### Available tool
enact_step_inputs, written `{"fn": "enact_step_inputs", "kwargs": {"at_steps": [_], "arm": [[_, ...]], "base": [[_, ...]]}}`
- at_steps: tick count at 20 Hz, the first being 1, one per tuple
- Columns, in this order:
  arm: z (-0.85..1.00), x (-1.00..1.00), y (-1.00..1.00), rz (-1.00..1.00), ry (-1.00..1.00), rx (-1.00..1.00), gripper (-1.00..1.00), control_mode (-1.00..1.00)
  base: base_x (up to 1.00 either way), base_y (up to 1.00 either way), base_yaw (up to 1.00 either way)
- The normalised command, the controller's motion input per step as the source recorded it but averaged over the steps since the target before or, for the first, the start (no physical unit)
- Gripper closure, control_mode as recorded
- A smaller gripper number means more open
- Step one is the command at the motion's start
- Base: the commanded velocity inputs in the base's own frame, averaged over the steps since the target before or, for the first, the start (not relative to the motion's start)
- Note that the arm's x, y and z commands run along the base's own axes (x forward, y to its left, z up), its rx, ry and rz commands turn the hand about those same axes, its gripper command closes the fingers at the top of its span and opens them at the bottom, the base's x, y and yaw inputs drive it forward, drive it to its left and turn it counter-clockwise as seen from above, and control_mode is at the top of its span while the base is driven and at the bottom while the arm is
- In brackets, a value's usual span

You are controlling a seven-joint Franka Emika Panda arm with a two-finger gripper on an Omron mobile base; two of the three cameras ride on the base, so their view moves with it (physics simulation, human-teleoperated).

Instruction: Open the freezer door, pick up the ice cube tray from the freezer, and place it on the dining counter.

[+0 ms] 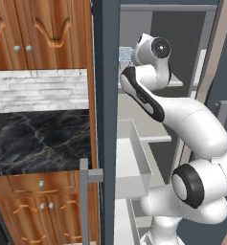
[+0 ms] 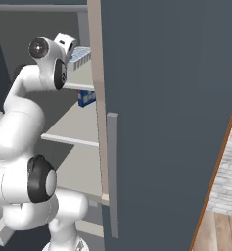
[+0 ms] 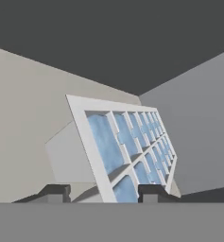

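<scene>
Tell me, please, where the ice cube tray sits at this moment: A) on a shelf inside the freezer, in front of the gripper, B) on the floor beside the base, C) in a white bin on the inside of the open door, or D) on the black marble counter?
A: the ice cube tray lies on a pale shelf inside the freezer, with the gripper close in front of it, one fingertip on each side of its near end.

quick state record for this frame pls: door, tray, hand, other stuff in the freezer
freezer door: swung open, white inner bins facing the arm
ice cube tray: on an upper shelf of the freezer, not yet lifted
hand: open, one fingertip on each side of the tray's near edge
other item: small dark blue box on the shelf below
dining counter: not in view
</scene>
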Motion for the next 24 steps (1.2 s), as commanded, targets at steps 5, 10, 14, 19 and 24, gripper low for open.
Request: {"fn": "enact_step_inputs", "kwargs": {"at_steps": [5,10,14,19,24], "arm": [[0.35,-0.05,0.00,0.00,-0.08,0.00,1.00,-1.00],[0.31,-0.29,-0.06,0.00,0.00,0.00,1.00,-1.00],[0.21,-0.55,-0.16,0.00,0.00,0.00,1.00,-1.00],[0.10,-0.72,-0.20,0.00,0.00,0.00,1.00,-1.00],[0.01,-0.94,-0.17,0.00,0.00,0.00,1.00,-1.00]], "base": [[0.00,0.00,0.00],[0.00,0.00,0.00],[0.00,0.00,0.00],[0.00,0.00,0.00],[0.00,0.00,0.00]]}}
